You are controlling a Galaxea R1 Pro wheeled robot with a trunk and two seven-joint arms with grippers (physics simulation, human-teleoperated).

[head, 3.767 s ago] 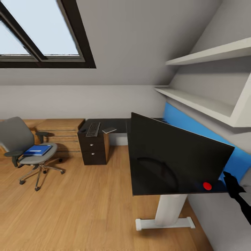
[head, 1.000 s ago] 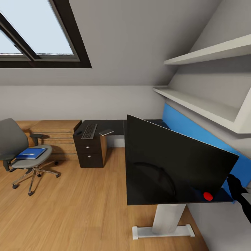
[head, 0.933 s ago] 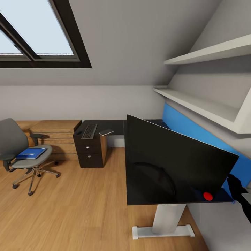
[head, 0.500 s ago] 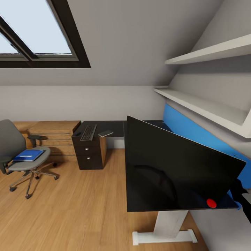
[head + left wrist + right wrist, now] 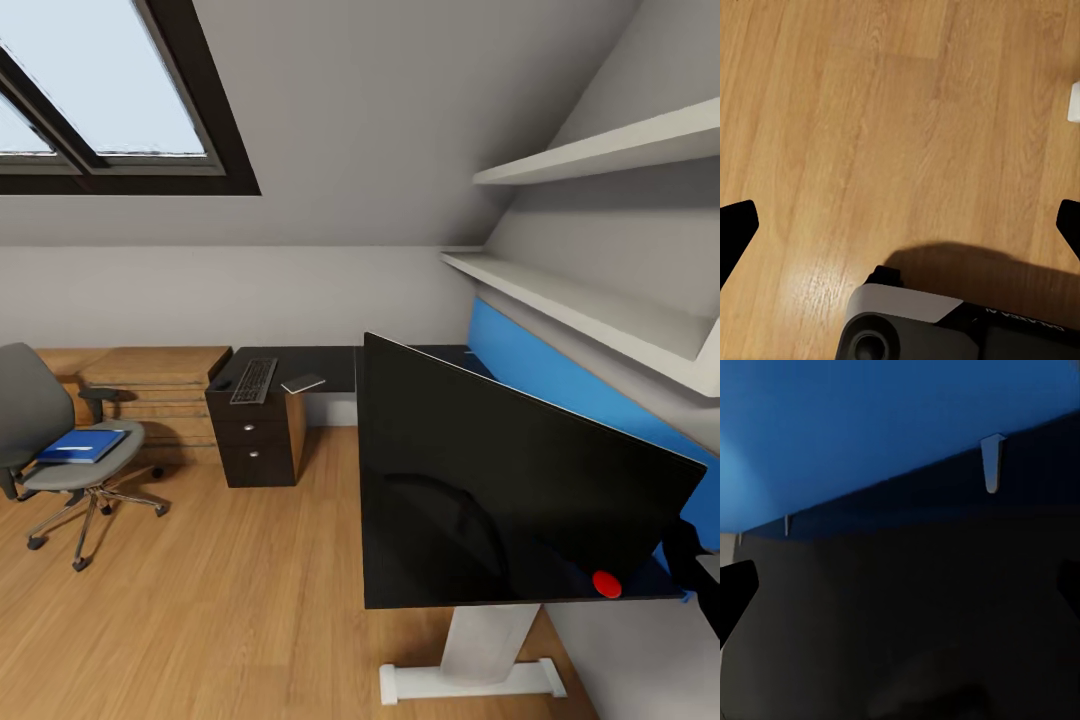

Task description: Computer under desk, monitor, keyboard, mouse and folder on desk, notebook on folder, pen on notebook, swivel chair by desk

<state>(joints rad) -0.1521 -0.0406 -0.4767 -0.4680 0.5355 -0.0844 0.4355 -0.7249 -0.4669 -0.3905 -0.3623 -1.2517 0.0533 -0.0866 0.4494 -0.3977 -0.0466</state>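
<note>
Since the earliest frame the view has swung right. Wide black monitor (image 5: pixel 500 480), keyboard (image 5: pixel 255 380) and grey notebook (image 5: pixel 303 383) sit on the glossy black worktop (image 5: pixel 330 365); the bright blue folder (image 5: pixel 82 445) waits on the grey swivel chair (image 5: pixel 60 450). Left pincer (image 5: pixel 900 225) gapes wide over floor; right pincer (image 5: pixel 900 585) wide too.

An attic bedroom set up as a home office: a sloped white ceiling with a skylight (image 5: pixel 110 90); a honey wood floor (image 5: pixel 210 610); a black L-shaped desk (image 5: pixel 300 367) with a wide monitor (image 5: pixel 480 490); a grey swivel chair (image 5: pixel 50 440); white wall shelves (image 5: pixel 590 310); a wooden dresser (image 5: pixel 150 385).
</note>
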